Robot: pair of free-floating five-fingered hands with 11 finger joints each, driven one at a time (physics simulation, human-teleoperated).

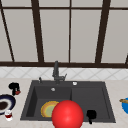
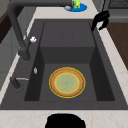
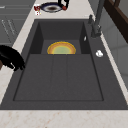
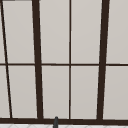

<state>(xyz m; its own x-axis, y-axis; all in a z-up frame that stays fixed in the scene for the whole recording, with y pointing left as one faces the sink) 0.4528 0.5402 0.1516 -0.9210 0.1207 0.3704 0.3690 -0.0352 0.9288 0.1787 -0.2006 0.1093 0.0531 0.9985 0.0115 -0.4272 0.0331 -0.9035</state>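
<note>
The left hand (image 1: 14, 87) hovers over the left counter with curled fingers, right by a small red object (image 1: 17, 92) it seems to pinch, though the grip is not clear, just beyond the dark blue round plate (image 1: 5, 103) with a brown centre. A small red-and-white cup (image 1: 8, 115) stands near that plate. Down in the dark grey sink (image 1: 105, 100), the left basin holds a yellow-rimmed round plate with a green centre (image 2: 67, 82), lying flat. The right hand (image 1: 91, 115) hangs at the sink's near right rim, fingers curled, holding nothing. A blue dish (image 2: 76, 7) sits far right.
</note>
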